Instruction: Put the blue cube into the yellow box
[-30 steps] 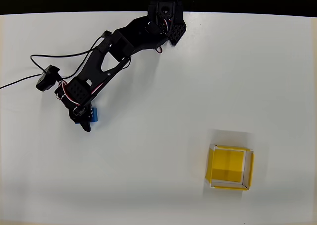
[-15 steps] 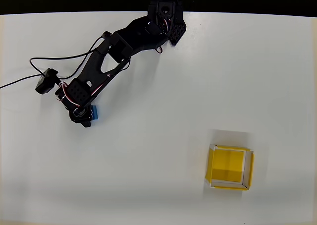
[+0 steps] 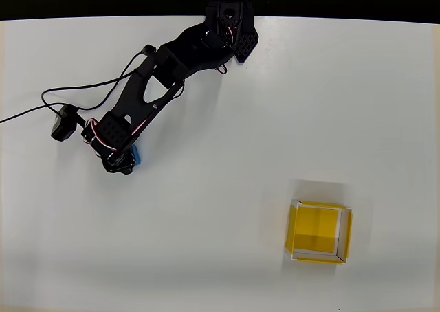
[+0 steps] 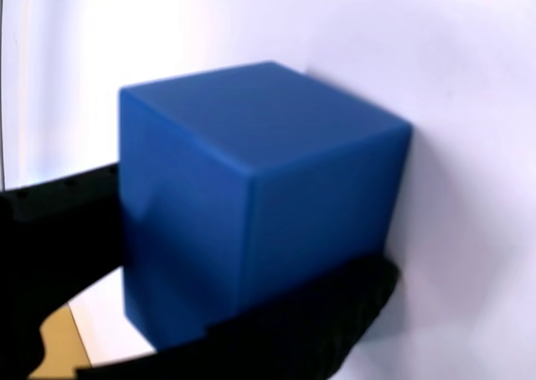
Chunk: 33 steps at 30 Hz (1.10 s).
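The blue cube (image 3: 135, 154) sits on the white table at the left in the overhead view, mostly covered by my black gripper (image 3: 124, 159). From the wrist camera the blue cube (image 4: 251, 204) looms large, with one black finger (image 4: 59, 213) against its left face and the other finger (image 4: 335, 313) pressed along its lower right edge. My gripper is shut on it. The yellow box (image 3: 316, 229) stands open-topped far off at the lower right, with nothing inside.
My arm stretches from its base (image 3: 230, 23) at the top edge down to the left. A small black camera (image 3: 62, 126) on a cable lies left of the gripper. White table (image 3: 227, 174) lies between the cube and the box.
The gripper's lower finger has drawn in against the cube, and the wrist has shifted slightly up and right. The cube shows less blue than before. The box has not moved.
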Motion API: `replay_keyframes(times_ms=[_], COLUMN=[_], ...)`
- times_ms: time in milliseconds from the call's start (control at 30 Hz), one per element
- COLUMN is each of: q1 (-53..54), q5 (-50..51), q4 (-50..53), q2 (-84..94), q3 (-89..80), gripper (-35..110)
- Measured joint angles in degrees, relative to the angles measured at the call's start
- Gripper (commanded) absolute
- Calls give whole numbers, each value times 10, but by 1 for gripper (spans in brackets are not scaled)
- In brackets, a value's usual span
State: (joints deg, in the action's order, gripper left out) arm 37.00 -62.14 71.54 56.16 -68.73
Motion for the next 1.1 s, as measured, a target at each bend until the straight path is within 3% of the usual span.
replay_keyframes(times_ms=[500, 833, 1100], q1=[-125, -256, -359], q5=[-131, -258, -288], q4=[-92, -210, -349], q2=[303, 461, 507], q3=[-124, -221, -304], gripper=[15, 15, 15])
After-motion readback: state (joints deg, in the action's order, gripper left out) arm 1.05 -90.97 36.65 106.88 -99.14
